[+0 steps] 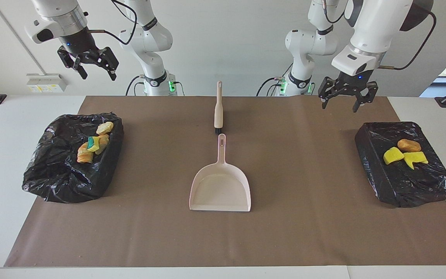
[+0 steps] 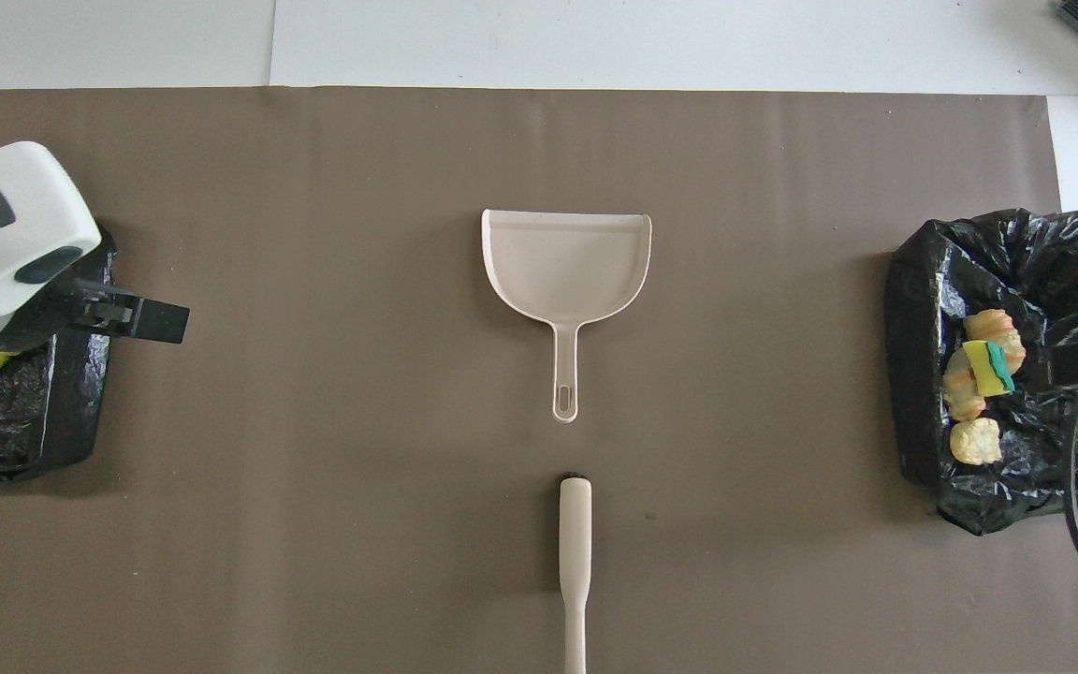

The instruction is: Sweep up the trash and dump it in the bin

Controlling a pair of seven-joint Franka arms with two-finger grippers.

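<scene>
The pale pink dustpan (image 1: 220, 188) (image 2: 565, 262) lies flat in the middle of the brown mat, its handle pointing toward the robots. The brush (image 1: 218, 108) (image 2: 574, 552) lies in line with it, nearer to the robots. Trash rests on a black-bagged tray (image 1: 420, 186) at the left arm's end: two yellow sponge chunks (image 1: 393, 155) and a bread piece (image 1: 409, 145). My left gripper (image 1: 347, 106) hangs open and empty over the mat beside that tray. My right gripper (image 1: 99, 75) waits open, high over the black-lined bin (image 1: 52, 178) (image 2: 923, 309).
The bin at the right arm's end holds several bread pieces (image 1: 84, 155) (image 2: 974, 440) and a yellow-green sponge (image 1: 93, 143) (image 2: 990, 367). A cable (image 2: 1077, 468) loops over that bin's edge. White table shows around the brown mat (image 1: 308, 232).
</scene>
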